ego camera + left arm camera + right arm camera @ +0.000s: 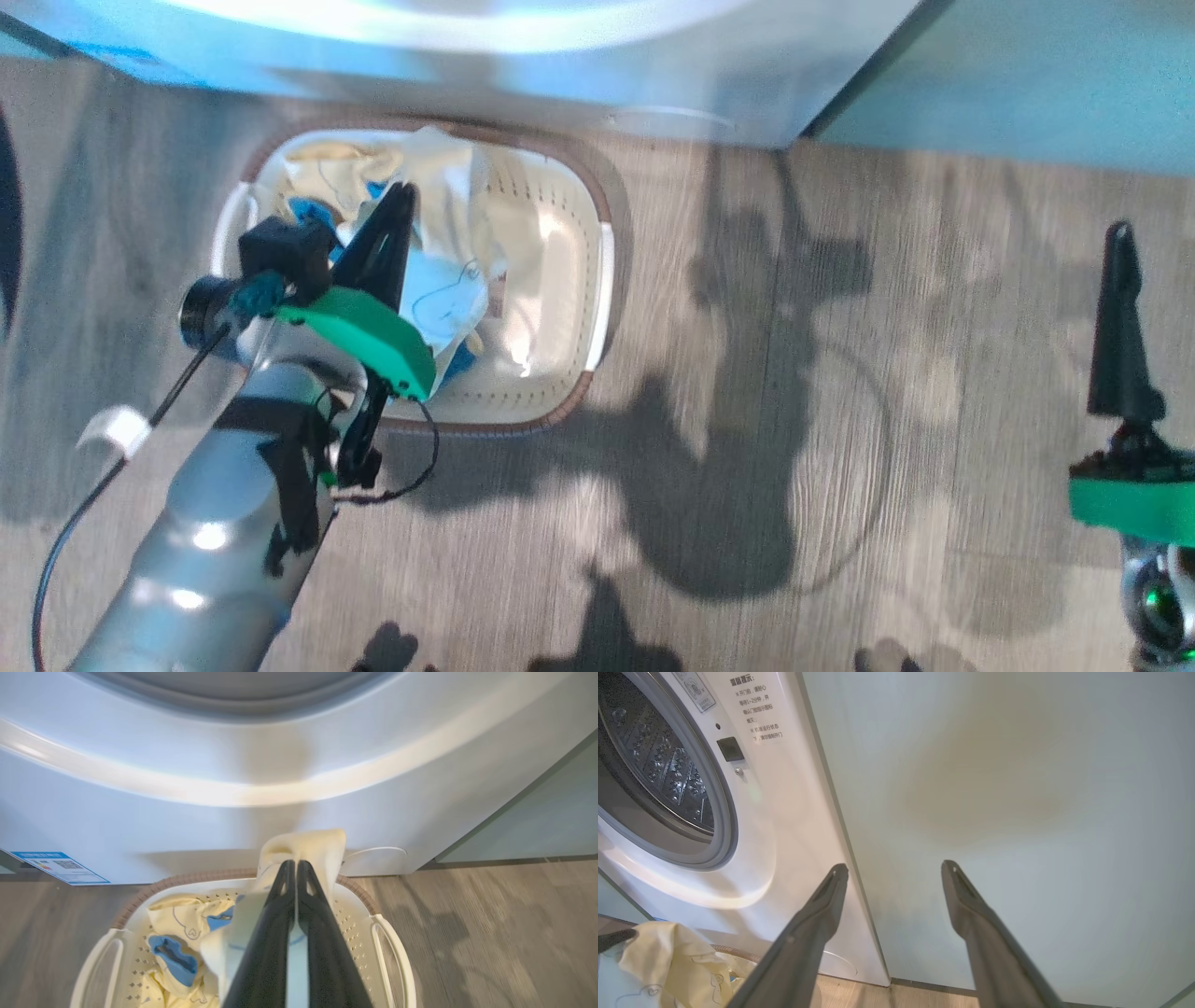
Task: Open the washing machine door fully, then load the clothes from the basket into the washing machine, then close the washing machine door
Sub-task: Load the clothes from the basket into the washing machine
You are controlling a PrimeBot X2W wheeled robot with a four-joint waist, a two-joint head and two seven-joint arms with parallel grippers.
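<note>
My left gripper [295,863] is shut on a pale yellow garment [310,845], one of the clothes, and holds it up just above the basket [388,938]. More clothes [180,933], yellow with blue patches, lie in the basket's left half. From the head view, the left gripper [400,193] hangs over the basket [602,280], which stands on the floor against the washing machine [523,65]. The right gripper [895,867] stands open and empty, off to the right [1120,233]. The steel drum [658,770] is uncovered inside its grey gasket [724,826]. The washing machine door is mostly out of view.
A pale green cabinet panel [999,812] stands right of the machine. The machine's front carries a blue label [60,867] and a round service cap [373,857]. Wood-look floor [840,420] stretches between the arms. The door's dark curved edge [6,224] shows at the far left.
</note>
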